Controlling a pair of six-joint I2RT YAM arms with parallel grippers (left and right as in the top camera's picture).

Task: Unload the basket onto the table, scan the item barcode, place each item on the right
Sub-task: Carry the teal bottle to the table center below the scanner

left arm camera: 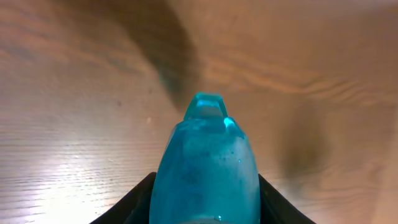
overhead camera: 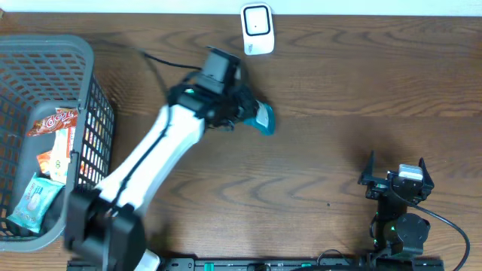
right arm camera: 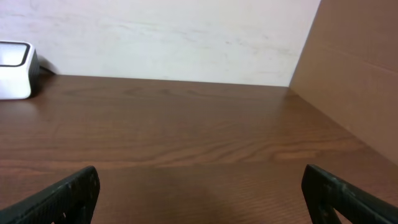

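As the overhead view shows, the left tool [overhead camera: 250, 114] is clenched on a teal item [overhead camera: 263, 119] over the middle of the tabletop [overhead camera: 339, 90]. The item is nearer the front than the white scanner [overhead camera: 257, 28], which stands at the far edge, and the two are well apart. The white arm runs diagonally from the near left corner and passes just beside the right wall of the grey basket [overhead camera: 45, 45]. That basket occupies the left edge and holds several packets [overhead camera: 53, 120]. Open wood extends rightward from the item to the right tool [overhead camera: 395, 175], which is parked near the front right corner in a released state, with nothing between its fingers. In the left wrist view, the teal item [left arm camera: 205, 162] fills the lower centre with its narrow end pointing away from the camera. The left tool [left arm camera: 205, 214] shows one dark finger [left arm camera: 134, 202] against each flank of the item. Blurred wood grain surrounds the item, and it is held clear of the wood. In the right wrist view, the right tool [right arm camera: 205, 202] has its fingers [right arm camera: 62, 196] at the two lower corners, wide apart, with bare tabletop [right arm camera: 199, 143] between them. The scanner [right arm camera: 13, 61] sits at the far left against a pale wall [right arm camera: 161, 37], and a brown panel [right arm camera: 354, 81] bounds the right side.
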